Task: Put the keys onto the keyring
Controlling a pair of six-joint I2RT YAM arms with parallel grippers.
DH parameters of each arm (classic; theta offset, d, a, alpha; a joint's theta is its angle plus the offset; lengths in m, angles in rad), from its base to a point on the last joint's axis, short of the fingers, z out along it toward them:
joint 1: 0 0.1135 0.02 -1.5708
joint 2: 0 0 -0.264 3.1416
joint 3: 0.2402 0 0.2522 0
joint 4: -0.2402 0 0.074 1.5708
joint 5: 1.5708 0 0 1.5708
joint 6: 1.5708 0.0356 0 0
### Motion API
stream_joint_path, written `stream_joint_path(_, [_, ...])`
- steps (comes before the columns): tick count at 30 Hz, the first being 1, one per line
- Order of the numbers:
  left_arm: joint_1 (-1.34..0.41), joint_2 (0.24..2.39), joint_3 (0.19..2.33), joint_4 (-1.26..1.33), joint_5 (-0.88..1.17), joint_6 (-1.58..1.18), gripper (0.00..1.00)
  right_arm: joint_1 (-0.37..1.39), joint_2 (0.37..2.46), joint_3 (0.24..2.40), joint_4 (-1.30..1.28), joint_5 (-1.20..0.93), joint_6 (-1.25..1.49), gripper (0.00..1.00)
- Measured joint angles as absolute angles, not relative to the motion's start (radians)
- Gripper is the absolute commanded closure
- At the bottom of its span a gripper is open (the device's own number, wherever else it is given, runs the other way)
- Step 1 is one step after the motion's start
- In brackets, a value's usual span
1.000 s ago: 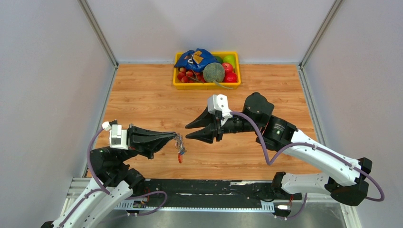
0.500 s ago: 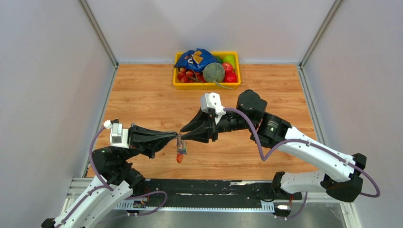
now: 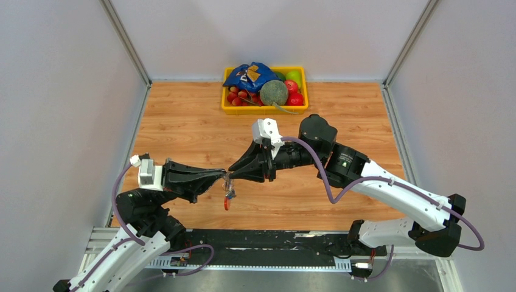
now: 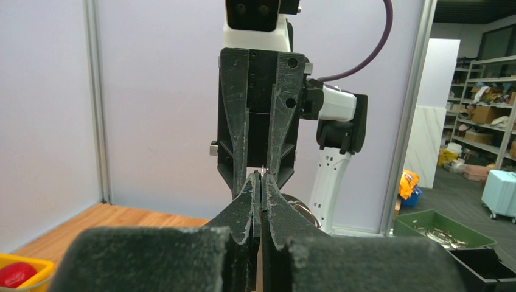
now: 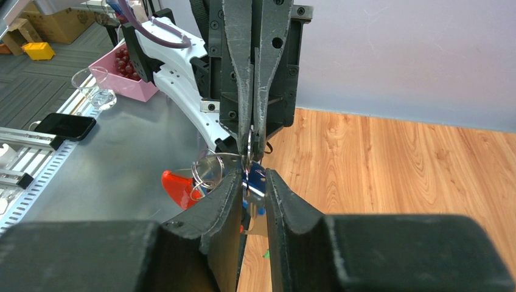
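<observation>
Threading step: the keys (image 5: 254,182) and the keyring (image 3: 229,185) hang as one bunch in the air, toward 6 o'clock of the tabletop's (image 3: 182,134) centre. I cannot tell whether a key is already on the ring.
Left end effector (image 3: 224,174): pressed together on the keyring's wire ring, reaching from 9 o'clock. The red clip (image 5: 178,187) dangles below.
Right end effector (image 3: 232,172): reaching from 3 o'clock, narrowly spread astride a blue key head; contact unclear.
Next move: probably a firm pinch on that key, then release by the left end effector.
Yellow tray (image 3: 265,110): at 12 o'clock, holding a blue bag (image 3: 248,74), a grey-green ball (image 3: 274,92), and red and green fruit.
</observation>
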State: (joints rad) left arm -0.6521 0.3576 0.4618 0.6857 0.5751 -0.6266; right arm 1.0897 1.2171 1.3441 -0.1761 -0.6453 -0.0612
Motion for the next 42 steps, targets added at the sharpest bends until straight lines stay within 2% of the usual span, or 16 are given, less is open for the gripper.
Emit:
stream_joint_path(7, [-0.652,0.358,0.458,0.69,0.575,-0.627,1.0,1.105,1.222,1.349,-0.176,-0.646,-0.06,0.77])
stream_joint_path(12, [-0.652,0.358,0.452,0.693,0.575,-0.627,1.0,1.112,1.224,1.352,-0.178,-0.645,-0.06,0.83])
stream_joint_path(14, [-0.652,0.358,0.452,0.694,0.575,-0.627,1.0,1.112,1.224,1.354,-0.179,-0.645,-0.06,0.91])
stream_joint_path(15, [-0.652,0.358,0.452,0.695,0.575,-0.627,1.0,1.112,1.225,1.356,-0.179,-0.645,-0.06,0.99])
stream_joint_path(16, [-0.652,0.358,0.452,0.698,0.575,-0.627,1.0,1.112,1.225,1.357,-0.179,-0.644,-0.06,1.0])
stream_joint_path(25, [-0.652,0.355,0.451,0.705,0.573,-0.628,0.99,1.116,1.23,1.364,-0.183,-0.631,-0.057,1.0])
stream_joint_path(30, [-0.652,0.336,0.457,0.648,0.572,-0.616,0.78,1.119,1.23,1.364,-0.203,-0.609,-0.058,1.0])
stream_joint_path(36, [-0.652,0.331,0.568,0.395,0.585,-0.55,0.56,1.119,1.23,1.364,-0.279,-0.564,-0.062,1.0])
stream_joint_path(39, [-0.652,0.331,0.646,0.24,0.592,-0.503,0.5,1.119,1.229,1.364,-0.324,-0.549,-0.067,1.0])
stream_joint_path(42, [-0.652,0.334,0.718,0.101,0.602,-0.455,0.49,1.119,1.229,1.364,-0.369,-0.547,-0.075,1.0])
